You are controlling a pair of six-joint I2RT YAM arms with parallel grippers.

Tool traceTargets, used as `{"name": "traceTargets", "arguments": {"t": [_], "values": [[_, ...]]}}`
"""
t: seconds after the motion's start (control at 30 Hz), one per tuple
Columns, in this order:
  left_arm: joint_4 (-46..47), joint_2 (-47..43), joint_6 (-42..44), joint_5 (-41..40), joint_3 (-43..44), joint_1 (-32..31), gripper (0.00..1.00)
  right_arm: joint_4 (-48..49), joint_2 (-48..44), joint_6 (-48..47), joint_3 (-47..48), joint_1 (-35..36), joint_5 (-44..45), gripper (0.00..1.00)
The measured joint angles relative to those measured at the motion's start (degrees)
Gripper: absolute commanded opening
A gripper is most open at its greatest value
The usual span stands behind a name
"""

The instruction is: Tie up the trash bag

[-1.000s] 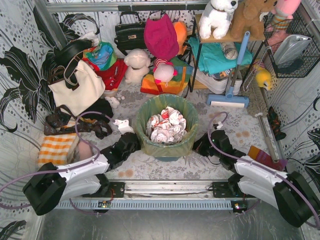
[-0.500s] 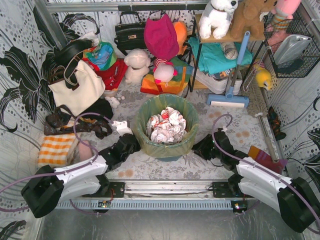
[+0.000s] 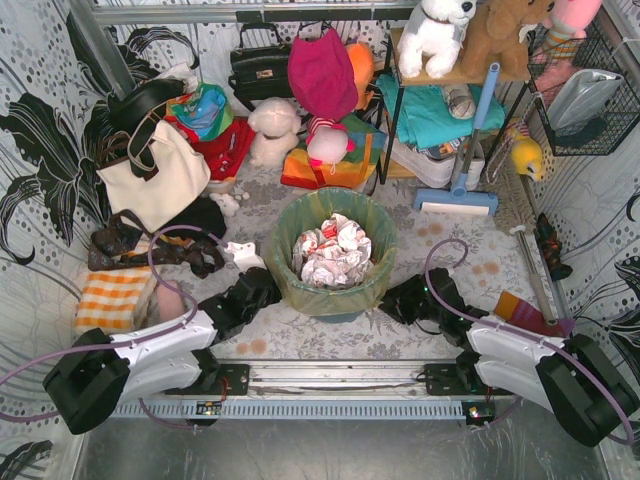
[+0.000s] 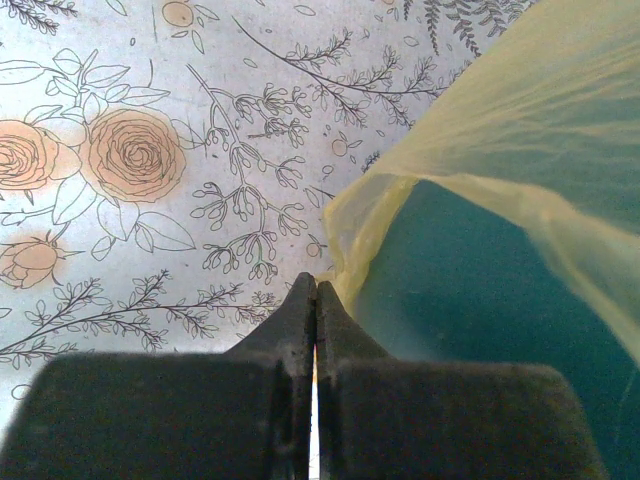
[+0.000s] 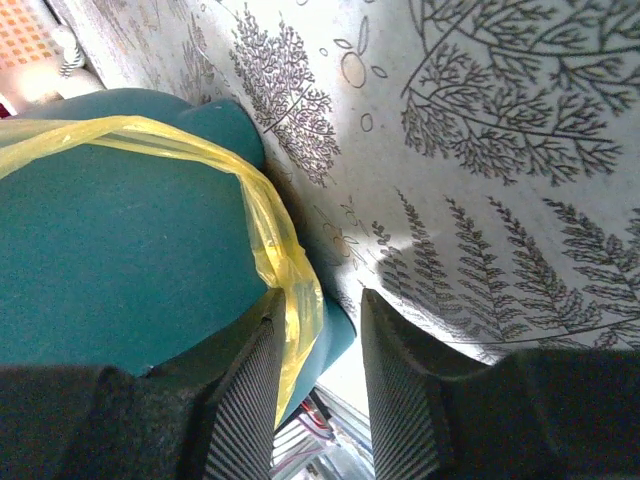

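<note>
**Bag upright in its bin, an arm at each side**

The trash bag (image 3: pixel 300 290) lines the teal bin (image 5: pixel 120 250) mid-table. Its mouth is up, its long axis vertical, its hem folded down over the rim, with crumpled paper (image 3: pixel 332 250) inside. Behind it crowd a white tote (image 3: pixel 160 180), a white soft toy (image 3: pixel 272 130) and a blue-handled mop (image 3: pixel 474 130). The left gripper (image 4: pixel 316 300) is pressed closed at the hem; whether it pinches film, I can't tell. The right gripper (image 5: pixel 318 310) stands parted, with the hem against one finger.

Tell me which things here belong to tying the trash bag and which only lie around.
For the job: trash bag, teal bin, left pincer, right pincer.
Lying about: white handbag, black handbag, white teddy, blue squeegee, checked cloth.
</note>
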Motion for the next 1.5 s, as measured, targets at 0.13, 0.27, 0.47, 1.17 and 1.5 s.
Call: {"name": "traceTargets", "arguments": {"t": [0.13, 0.27, 0.47, 1.17, 1.5], "values": [[0.0, 0.0, 0.0, 0.0, 0.0, 0.0, 0.00, 4.3, 0.6, 4.0, -2.4, 0.0, -0.1, 0.33], [0.0, 0.0, 0.0, 0.0, 0.0, 0.0, 0.00, 7.0, 1.9, 7.2, -4.2, 0.0, -0.2, 0.33], [0.0, 0.0, 0.0, 0.0, 0.0, 0.0, 0.00, 11.3, 4.4, 9.9, -4.2, 0.0, -0.4, 0.35], [0.6, -2.3, -0.3, 0.0, -1.6, 0.0, 0.00, 16.7, 8.0, 14.6, -3.4, 0.0, -0.7, 0.00], [-0.4, -3.3, -0.2, 0.0, -1.6, 0.0, 0.00, -12.9, 0.7, -6.0, 14.7, -0.1, 7.5, 0.00]]}}
